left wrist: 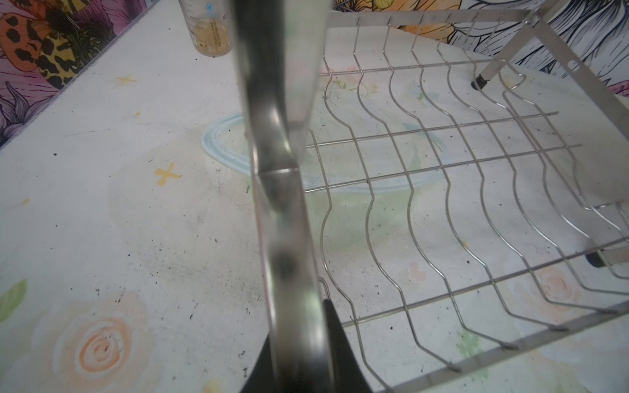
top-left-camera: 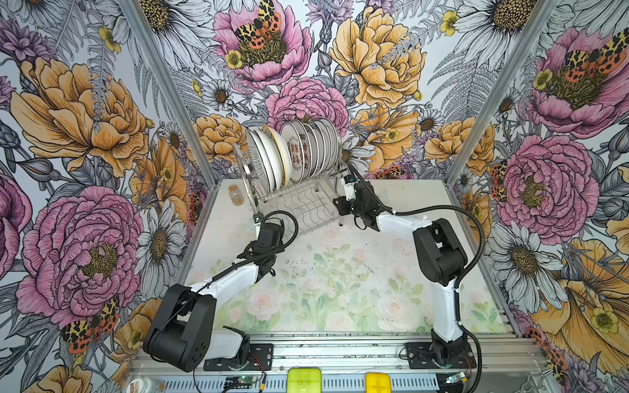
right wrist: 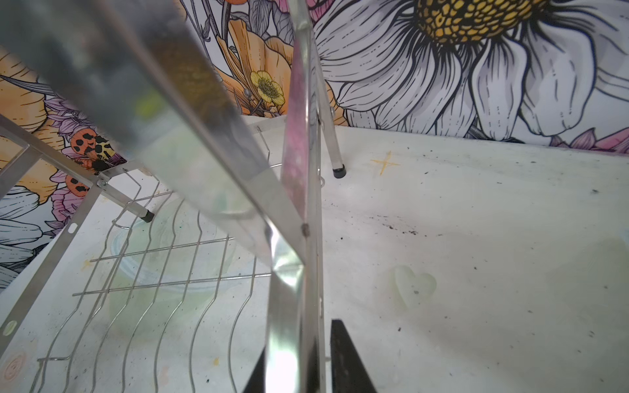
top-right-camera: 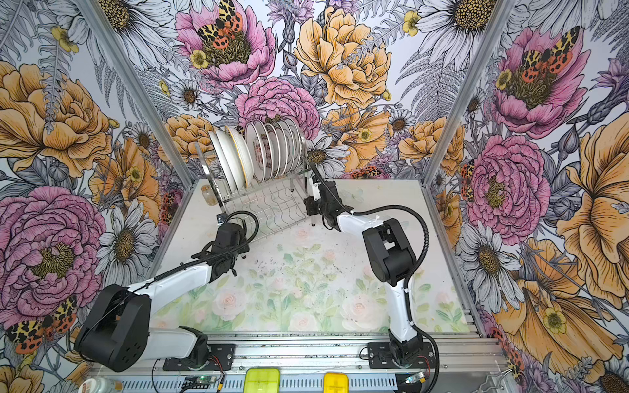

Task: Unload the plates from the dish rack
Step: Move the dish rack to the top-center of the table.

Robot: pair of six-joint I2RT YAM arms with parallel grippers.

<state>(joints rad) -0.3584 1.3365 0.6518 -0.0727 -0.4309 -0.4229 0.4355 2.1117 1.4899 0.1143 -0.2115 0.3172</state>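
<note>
The dish rack [top-left-camera: 299, 207] stands at the back of the table, a shiny two-tier wire frame. Its upper tier holds a row of several upright white plates [top-left-camera: 296, 153], also seen in a top view [top-right-camera: 258, 153]. My left gripper [top-left-camera: 257, 217] is shut on the rack's left end hoop; in the left wrist view the black fingers [left wrist: 337, 340] clamp the steel bar [left wrist: 282, 211]. My right gripper [top-left-camera: 342, 204] is shut on the right end frame; in the right wrist view the bar [right wrist: 296, 272] runs between its fingers [right wrist: 343, 354]. The wrist views show only the bare lower tier [left wrist: 442, 190].
A small clear jar [top-left-camera: 235, 194] stands left of the rack near the back wall, also in the left wrist view [left wrist: 207, 27]. Flowered walls close in the table on three sides. A green box [top-left-camera: 304, 380] and a yellow box [top-left-camera: 377, 382] sit below the front rail.
</note>
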